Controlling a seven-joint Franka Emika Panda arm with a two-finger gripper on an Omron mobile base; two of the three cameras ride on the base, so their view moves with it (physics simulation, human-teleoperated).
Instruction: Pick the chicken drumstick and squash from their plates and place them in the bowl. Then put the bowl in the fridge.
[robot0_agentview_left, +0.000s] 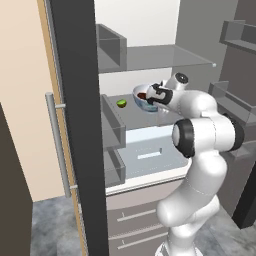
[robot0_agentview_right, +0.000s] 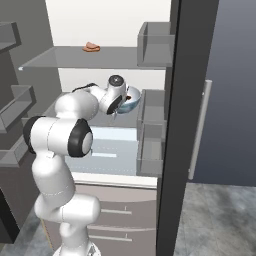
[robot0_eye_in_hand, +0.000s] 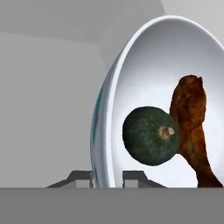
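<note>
The bowl, white inside with a pale patterned outside, holds the dark green squash and the brown chicken drumstick side by side. My gripper is shut on the bowl's rim, one fingertip on each side of the wall. From the base views, the arm reaches into the open fridge and holds the bowl just over the middle glass shelf. I cannot tell whether the bowl touches the shelf. The plates are out of view.
A small green fruit lies on the middle shelf left of the bowl. An orange-brown food item sits on the upper shelf. Open dark doors with grey bins flank the arm. A pale drawer lies below.
</note>
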